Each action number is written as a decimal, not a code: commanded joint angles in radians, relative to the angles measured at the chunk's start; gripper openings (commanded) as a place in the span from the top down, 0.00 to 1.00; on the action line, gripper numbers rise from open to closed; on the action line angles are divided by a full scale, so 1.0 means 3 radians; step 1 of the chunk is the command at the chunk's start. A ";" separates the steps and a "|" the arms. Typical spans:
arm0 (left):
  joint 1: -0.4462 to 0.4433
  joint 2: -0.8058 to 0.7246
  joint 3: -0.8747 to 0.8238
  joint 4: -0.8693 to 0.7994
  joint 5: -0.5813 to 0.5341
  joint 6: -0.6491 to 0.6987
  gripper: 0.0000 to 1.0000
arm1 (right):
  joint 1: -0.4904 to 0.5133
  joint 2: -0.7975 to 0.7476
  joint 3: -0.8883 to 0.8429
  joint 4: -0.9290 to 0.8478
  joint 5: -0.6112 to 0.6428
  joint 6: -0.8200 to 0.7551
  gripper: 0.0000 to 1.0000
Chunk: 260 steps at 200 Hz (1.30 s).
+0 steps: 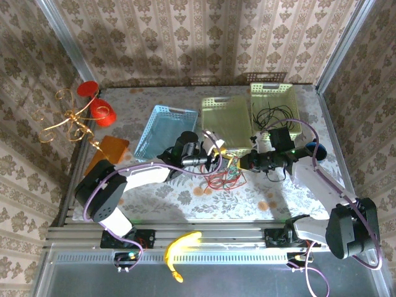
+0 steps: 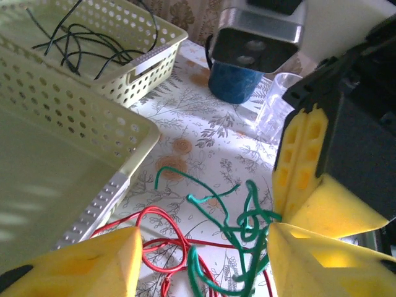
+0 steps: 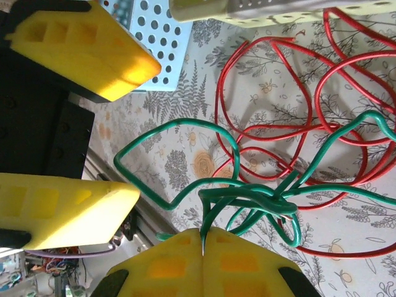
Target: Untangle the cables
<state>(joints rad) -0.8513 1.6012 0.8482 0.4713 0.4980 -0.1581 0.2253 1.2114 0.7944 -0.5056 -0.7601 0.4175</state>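
Glossy thin green cable knots over looping red cable.

Damask-papered walls; floral-print table; aluminium corner posts.

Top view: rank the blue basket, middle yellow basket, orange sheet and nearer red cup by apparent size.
1. blue basket and middle yellow basket: about alike, so not ranked against each other
2. orange sheet
3. nearer red cup
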 commanded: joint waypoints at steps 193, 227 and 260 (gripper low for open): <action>0.0051 0.0041 0.0193 -0.1022 0.0615 0.0478 0.95 | 0.0029 0.0021 0.0045 -0.0172 -0.0233 -0.0054 1.00; 0.0053 0.0088 0.0176 -0.1041 0.0618 0.0461 1.00 | 0.0005 -0.0001 0.0067 -0.0145 -0.0200 -0.0020 1.00; 0.0052 0.0162 0.0039 -0.0948 0.0505 0.0406 1.00 | -0.0196 -0.0117 -0.0020 0.0184 -0.0301 0.0278 1.00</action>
<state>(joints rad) -0.8425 1.6199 0.8909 0.1886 0.6594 -0.0399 0.2115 1.2182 0.7944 -0.5190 -0.7944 0.4313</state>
